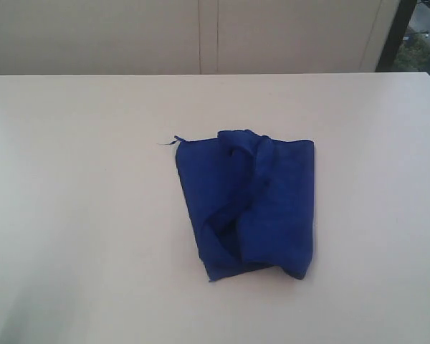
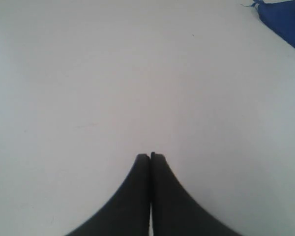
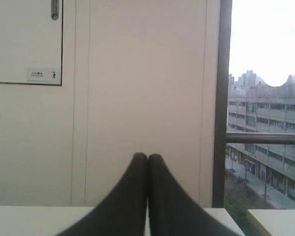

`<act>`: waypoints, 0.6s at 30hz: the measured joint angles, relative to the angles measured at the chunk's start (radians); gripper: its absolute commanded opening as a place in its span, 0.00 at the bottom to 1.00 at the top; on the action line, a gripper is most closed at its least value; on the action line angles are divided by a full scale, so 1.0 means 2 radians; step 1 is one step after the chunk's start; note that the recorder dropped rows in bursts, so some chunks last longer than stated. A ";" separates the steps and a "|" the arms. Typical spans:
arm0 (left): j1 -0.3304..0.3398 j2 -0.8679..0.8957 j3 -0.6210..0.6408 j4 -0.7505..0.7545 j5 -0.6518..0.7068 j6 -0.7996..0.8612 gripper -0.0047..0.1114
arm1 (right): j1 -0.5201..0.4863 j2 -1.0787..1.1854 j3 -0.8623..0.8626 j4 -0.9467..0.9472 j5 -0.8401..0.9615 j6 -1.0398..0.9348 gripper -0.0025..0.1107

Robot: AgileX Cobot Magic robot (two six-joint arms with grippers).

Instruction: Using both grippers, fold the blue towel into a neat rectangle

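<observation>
The blue towel (image 1: 251, 204) lies folded in a rumpled, roughly rectangular bundle at the middle of the white table (image 1: 79, 215), with a loose thread at its far left corner. Neither gripper shows in the exterior view. In the left wrist view my left gripper (image 2: 150, 156) is shut with nothing in it, above bare table; only a corner of the towel (image 2: 285, 22) shows, well away from it. My right gripper (image 3: 147, 156) is shut and empty too, raised and facing a wall, with no towel in its view.
A cream wall with panel seams (image 1: 201, 36) runs behind the table. The right wrist view shows that wall, a dark window frame (image 3: 221, 98) and buildings outside. The table's far edge (image 3: 29, 214) lies below the right gripper.
</observation>
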 measured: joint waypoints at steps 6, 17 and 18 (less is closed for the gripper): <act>0.000 0.000 0.000 0.000 0.000 0.000 0.04 | 0.000 0.000 0.000 0.000 -0.017 0.000 0.02; 0.000 0.000 0.000 0.000 0.000 0.000 0.04 | 0.000 0.082 -0.172 0.000 0.230 0.000 0.02; 0.000 0.000 0.000 0.000 0.000 0.000 0.04 | 0.000 0.104 -0.196 0.000 0.254 0.000 0.02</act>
